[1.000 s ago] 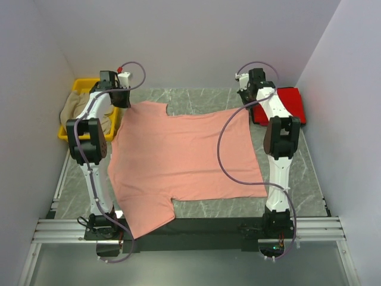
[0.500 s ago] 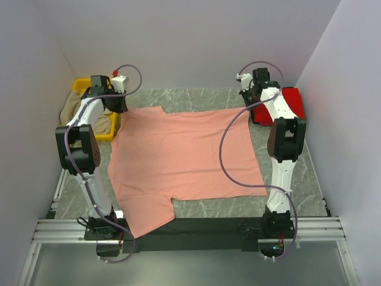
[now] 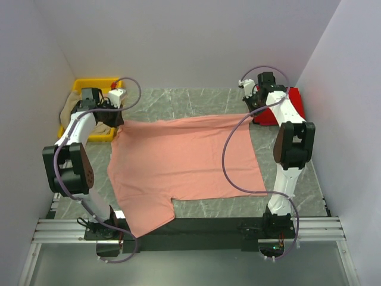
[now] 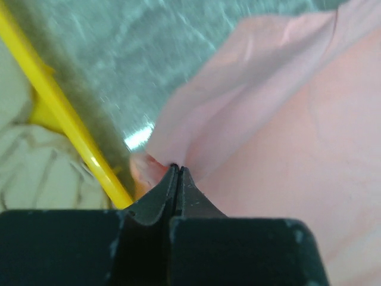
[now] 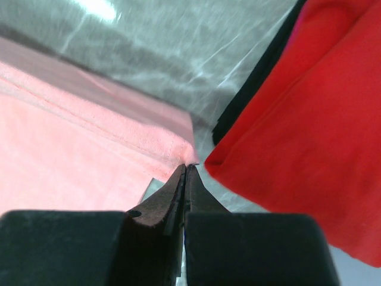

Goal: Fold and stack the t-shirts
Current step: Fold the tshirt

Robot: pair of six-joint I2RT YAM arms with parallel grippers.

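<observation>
We see the salmon-pink t-shirt [image 3: 184,161] spread flat on the desk [image 3: 196,98] between the two arms, its near sleeve reaching the desk's dark front strip. The left arm's fingers [image 4: 158,199] are pressed together on the shirt's far left corner, and the right arm's fingers [image 5: 169,196] are pinched shut on its far right corner. A second ago the shirt's far edge was uneven, with a notch and a flap lying farther back. Now it runs in a nearly straight, taut line between the two grips, and the left corner sits slightly nearer the desk's front. Both arms have swung outward from the shirt, the left arm [image 3: 65,170] more so. Just beyond the shirt's far left corner stands the yellow bin [image 3: 98,83] holding the beige t-shirt [image 3: 74,107]. Just off its far right corner lies the red t-shirt [image 3: 292,107], unmoved.
</observation>
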